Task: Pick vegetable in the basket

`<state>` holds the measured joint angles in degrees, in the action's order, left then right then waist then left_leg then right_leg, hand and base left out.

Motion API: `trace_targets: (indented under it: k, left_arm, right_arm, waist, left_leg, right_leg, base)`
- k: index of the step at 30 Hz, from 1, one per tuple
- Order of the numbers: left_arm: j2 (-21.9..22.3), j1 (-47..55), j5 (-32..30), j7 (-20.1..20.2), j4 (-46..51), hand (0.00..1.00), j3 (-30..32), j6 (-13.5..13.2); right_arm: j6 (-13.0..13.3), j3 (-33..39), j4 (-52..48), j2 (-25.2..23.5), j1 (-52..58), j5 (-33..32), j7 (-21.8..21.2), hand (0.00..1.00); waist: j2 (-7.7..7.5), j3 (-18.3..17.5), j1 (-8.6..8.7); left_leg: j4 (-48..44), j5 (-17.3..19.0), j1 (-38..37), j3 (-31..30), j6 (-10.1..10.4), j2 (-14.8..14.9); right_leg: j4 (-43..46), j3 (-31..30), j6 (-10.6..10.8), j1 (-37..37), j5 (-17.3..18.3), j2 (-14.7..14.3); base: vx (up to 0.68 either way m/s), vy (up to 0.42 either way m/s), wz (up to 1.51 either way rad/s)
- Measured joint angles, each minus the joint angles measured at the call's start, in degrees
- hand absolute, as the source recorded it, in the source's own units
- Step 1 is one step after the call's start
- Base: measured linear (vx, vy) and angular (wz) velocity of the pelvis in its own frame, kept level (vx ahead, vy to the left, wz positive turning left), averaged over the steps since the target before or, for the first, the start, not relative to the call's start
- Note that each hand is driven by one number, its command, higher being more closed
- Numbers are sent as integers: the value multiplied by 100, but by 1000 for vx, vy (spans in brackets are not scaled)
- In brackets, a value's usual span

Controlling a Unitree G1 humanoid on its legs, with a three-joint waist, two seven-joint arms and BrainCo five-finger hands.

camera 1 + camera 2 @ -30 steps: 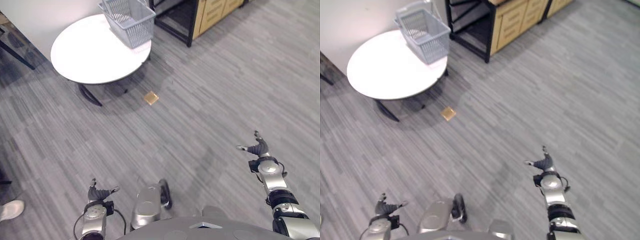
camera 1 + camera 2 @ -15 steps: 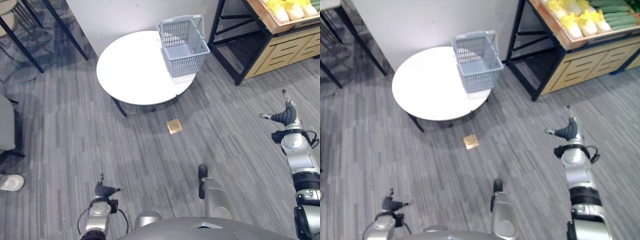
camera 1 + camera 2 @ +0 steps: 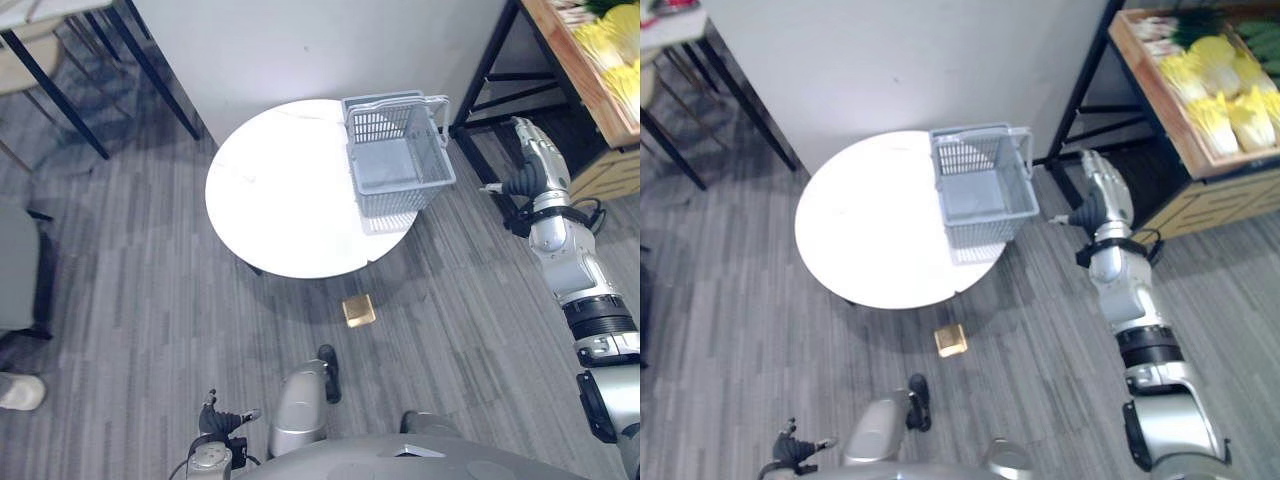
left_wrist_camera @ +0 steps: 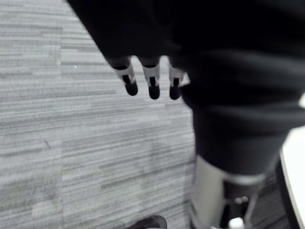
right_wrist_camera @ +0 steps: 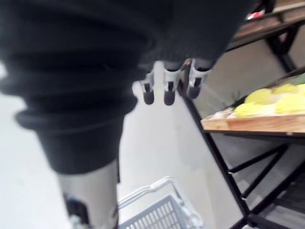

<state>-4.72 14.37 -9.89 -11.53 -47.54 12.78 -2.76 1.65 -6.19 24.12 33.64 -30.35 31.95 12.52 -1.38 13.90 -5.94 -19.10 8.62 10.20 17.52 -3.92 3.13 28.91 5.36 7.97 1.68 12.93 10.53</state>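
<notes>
The round white surface point(image 3: 270, 200) stands on the grey floor, with a grey basket point(image 3: 400, 203) upright on it near its 2 o'clock edge, handles raised above the rim. The right hand point(image 3: 527, 165) is raised at the basket's 3 o'clock, near it but not touching. Its fingers point(image 5: 167, 90) are straight and it holds nothing.

The vegetables are on a wooden shelf point(image 3: 1225, 195) at about 2 o'clock from that hand, well apart from the basket. Yellow cabbages point(image 3: 1215, 95) lie in rows there, with green ones point(image 3: 1265, 40) behind them.

The left hand point(image 3: 222, 420) hangs low, at 6 o'clock from the surface and well apart from it. Its fingers point(image 4: 151, 86) are relaxed and nearly straight over the floor, and it is empty.

A small tan block point(image 3: 359, 310) lies on the floor just past the surface's 5 o'clock edge. A person's light shoe point(image 3: 20, 392) shows at 8 o'clock from the surface.
</notes>
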Motion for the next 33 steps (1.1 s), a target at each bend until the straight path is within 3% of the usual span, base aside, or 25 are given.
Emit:
trace_targets:
  k: [1, 2, 3, 5, 7, 9, 10, 11, 12, 14, 19, 25, 26, 29, 33]
  left_arm:
    - [-13, 4, -11, 1, -16, 0, -43, 18]
    - [-91, -16, -31, -2, -45, 0, -120, 23]
    - [-129, -23, -32, -5, -51, 0, -151, 21]
    - [-244, -108, -85, -4, -52, 0, -164, 6]
    - [-298, -330, -86, -4, -51, 0, -199, -2]
    - [-383, -458, -92, 1, -47, 0, -306, -33]
    - [-483, -462, -91, -2, -30, 0, -311, -46]
    - [-560, -434, -79, -11, -90, 0, -327, -38]
    - [-469, -428, -75, -10, -91, 0, -334, -41]
    - [-254, -420, -68, -11, -81, 0, -351, -120]
    - [-148, -417, 5, -22, -103, 0, -369, -166]
    - [-247, -609, 20, -124, -98, 0, -512, -260]
    - [-248, -603, 25, -143, -103, 0, -566, -258]
    - [-247, -618, 26, -149, -91, 0, -808, -267]
    - [-257, -739, 25, -150, -68, 0, -1078, -297]
  right_arm:
    - [0, -60, 4, 1, -82, 40, -2, 0]
    - [4, -146, 21, 3, -208, 96, 7, 0]
    - [3, -200, 65, 4, -278, 95, 12, 0]
    - [42, -424, 262, 14, -653, 95, 17, 0]
    - [74, -493, 357, 77, -993, 95, 17, 0]
    - [91, -594, 518, 78, -1211, 96, -3, 0]
    - [108, -621, 565, 70, -1216, 95, -4, 0]
    - [114, -777, 679, 38, -1231, 104, -15, 0]
    - [118, -865, 723, 30, -1304, 109, -29, 0]
    - [111, -1040, 924, 75, -1508, 205, -58, 0]
    - [95, -1411, 1648, 108, -1759, 317, -140, 0]
    - [123, -1730, 2432, 87, -2282, 342, -287, 0]
    - [112, -1718, 2431, 82, -2401, 512, -199, 100]
    - [116, -1741, 2584, 67, -2685, 555, -181, 100]
    - [122, -1829, 2989, 121, -3190, 555, -94, 100]
  waist:
    - [-5, 13, 17]
    - [8, 30, 63]
    - [19, 39, 63]
    - [81, 55, 57]
    - [114, 71, 86]
    - [63, 77, 65]
    - [-39, 88, 3]
    - [-196, 54, -47]
    - [-51, 56, -112]
    - [196, 91, -58]
    - [323, 220, -65]
    - [454, 691, -154]
    - [483, 781, -156]
    - [535, 915, -236]
    - [610, 1023, -219]
  left_leg:
    - [86, 34, -175, -36, -18, -39]
    - [274, 54, -542, -141, -43, -94]
    - [374, 52, -738, -178, -40, -96]
    - [641, 49, -1187, -396, -35, -43]
    - [789, 58, -1218, -590, 63, 72]
    - [862, 146, -1251, -693, 391, 142]
    - [874, 207, -1334, -722, 495, 130]
    - [905, 343, -1458, -787, 718, 40]
    - [878, 364, -1435, -792, 806, 230]
    - [922, 305, -1198, -852, 912, 517]
    - [1008, 155, -1018, -907, 986, 602]
    - [1020, 155, -480, -1337, 987, 453]
    - [1021, 155, -422, -1382, 987, 439]
    - [1006, 155, -299, -1481, 987, 393]
    - [854, 162, 61, -1592, 991, 310]
  right_leg:
    - [670, -156, 196, -285, -114, 19]
    - [1607, -396, 209, -588, -54, -34]
    - [1817, -408, 135, -682, -19, -56]
    - [1318, -249, -277, -1031, 172, -41]
    - [280, -271, -329, -1432, 142, -41]
    - [-1256, -290, -376, -1583, -747, -35]
    - [-1788, -300, -310, -1573, -1515, -26]
    - [-1878, -175, -284, -1582, -1983, 26]
    - [-2032, -131, -353, -1511, -1942, -122]
    - [-2475, 77, -440, -1464, -2001, -390]
    - [-2731, 252, -499, -1440, -2048, -458]
    - [-3423, 649, -455, -1443, -2508, -334]
    - [-3428, 683, -455, -1462, -2511, -312]
    - [-3428, 704, -447, -1537, -2534, -263]
    - [-3412, 770, -463, -1729, -2562, -178]
  base:
    - [492, 112, 39]
    - [408, 52, 48]
    - [481, 16, 54]
    - [449, -63, 44]
    - [404, -178, 62]
    - [328, -207, 53]
    - [357, -304, 35]
    - [369, -332, 12]
    - [343, -326, 7]
    - [319, -287, 5]
    - [94, -73, 16]
    - [-57, 11, 40]
    - [-62, -1, 29]
    - [-78, -4, 15]
    - [-106, -4, 17]
